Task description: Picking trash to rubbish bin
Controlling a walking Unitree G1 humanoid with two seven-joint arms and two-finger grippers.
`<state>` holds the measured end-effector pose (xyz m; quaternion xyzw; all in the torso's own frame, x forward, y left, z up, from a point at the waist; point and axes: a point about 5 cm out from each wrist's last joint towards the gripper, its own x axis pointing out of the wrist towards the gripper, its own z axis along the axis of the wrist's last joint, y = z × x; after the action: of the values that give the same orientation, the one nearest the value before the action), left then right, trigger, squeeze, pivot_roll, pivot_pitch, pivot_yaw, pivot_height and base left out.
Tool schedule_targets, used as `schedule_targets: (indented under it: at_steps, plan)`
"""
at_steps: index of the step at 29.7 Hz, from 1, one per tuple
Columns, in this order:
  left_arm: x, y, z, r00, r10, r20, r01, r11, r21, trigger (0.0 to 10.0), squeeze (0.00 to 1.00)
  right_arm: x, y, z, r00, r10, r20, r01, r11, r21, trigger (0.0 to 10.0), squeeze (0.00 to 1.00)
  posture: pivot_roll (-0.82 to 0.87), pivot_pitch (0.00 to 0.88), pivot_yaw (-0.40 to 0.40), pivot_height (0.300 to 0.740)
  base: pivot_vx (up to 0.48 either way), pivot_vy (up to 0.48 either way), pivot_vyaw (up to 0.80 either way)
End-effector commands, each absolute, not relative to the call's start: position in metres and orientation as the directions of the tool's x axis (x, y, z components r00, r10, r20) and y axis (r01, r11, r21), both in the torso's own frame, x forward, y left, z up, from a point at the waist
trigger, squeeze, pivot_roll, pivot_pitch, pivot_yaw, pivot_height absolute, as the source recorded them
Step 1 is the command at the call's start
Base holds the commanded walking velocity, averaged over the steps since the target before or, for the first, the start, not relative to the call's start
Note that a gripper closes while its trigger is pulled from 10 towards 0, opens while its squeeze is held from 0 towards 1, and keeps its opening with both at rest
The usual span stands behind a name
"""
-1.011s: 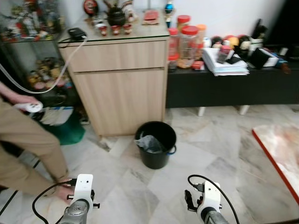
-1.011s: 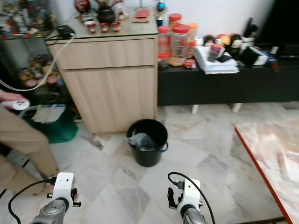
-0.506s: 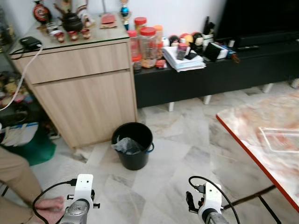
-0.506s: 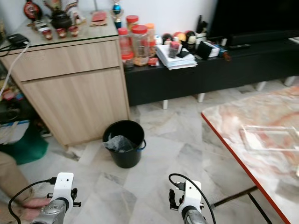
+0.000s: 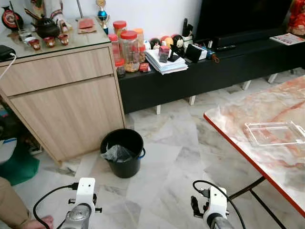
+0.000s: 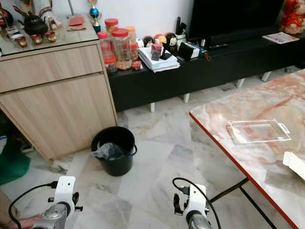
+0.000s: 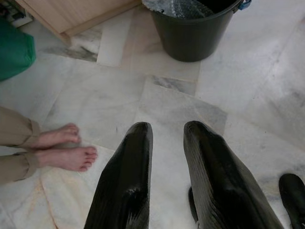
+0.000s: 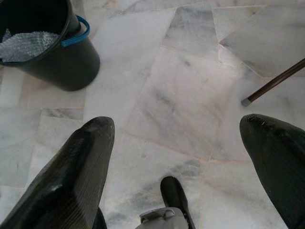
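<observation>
Left gripper [image 7: 167, 143] hangs over marble floor [image 7: 267, 95], jaws narrow, nothing between fingers. Right gripper [image 8: 178, 131] jaws spread wide, empty. Black rubbish bin [image 5: 122, 151] stands on floor beside wooden cabinet [image 5: 62, 102], crumpled plastic [image 5: 116, 152] inside. Person's bare feet [image 7: 66, 150] near left gripper.

Ahead of the left end effector [image 7: 164, 143] stands a wooden cabinet [image 5: 66, 109] carrying a teapot [image 5: 46, 27] and small cups, with lidded jars [image 5: 128, 47] and stacked papers [image 5: 164, 62] on the low black shelf [image 5: 214, 71] beside it. Off beyond the right end effector [image 8: 176, 138], a marble counter [image 6: 257, 143] bears a clear plastic tray [image 6: 257, 131]. A person's bare feet [image 7: 66, 148] rest on the floor near the left end effector.
</observation>
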<state>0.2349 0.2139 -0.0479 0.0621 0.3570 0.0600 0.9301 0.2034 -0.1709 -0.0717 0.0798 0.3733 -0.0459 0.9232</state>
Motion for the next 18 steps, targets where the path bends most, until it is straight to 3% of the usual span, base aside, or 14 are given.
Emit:
schedule_targets:
  at_steps: [1, 3, 10, 18]
  plan:
    - [0.2358, 0.2143, -0.0477, 0.730, 0.164, -0.663, -0.075, 0.984, 0.161, 10.0, 0.00, 0.2051, -0.1713, -0.0710, 0.716, -0.028, -0.698, 0.142, 0.984, 0.106, 10.0, 0.00, -0.01, 0.000, 0.013, 0.740, 0.000, 0.000, -0.80]
    - [0.2350, 0.2139, -0.0485, 0.726, 0.164, -0.668, -0.078, 0.984, 0.157, 10.0, 0.00, 0.2051, -0.1726, -0.0708, 0.716, -0.031, -0.697, 0.144, 0.984, 0.103, 10.0, 0.00, -0.01, 0.000, 0.012, 0.740, 0.000, 0.000, -0.80]
    - [0.2333, 0.2165, -0.0490, 0.722, 0.173, -0.670, -0.086, 0.983, 0.161, 10.0, 0.00, 0.2036, -0.1747, -0.0715, 0.712, -0.041, -0.701, 0.151, 0.984, 0.096, 10.0, 0.00, -0.01, 0.000, 0.012, 0.740, 0.000, 0.416, -0.80]
    - [0.2342, 0.2169, -0.0483, 0.725, 0.172, -0.667, -0.080, 0.983, 0.167, 10.0, 0.00, 0.2030, -0.1734, -0.0720, 0.709, -0.044, -0.703, 0.157, 0.983, 0.097, 10.0, 0.00, -0.01, 0.000, 0.015, 0.740, 0.000, 0.000, -0.80]
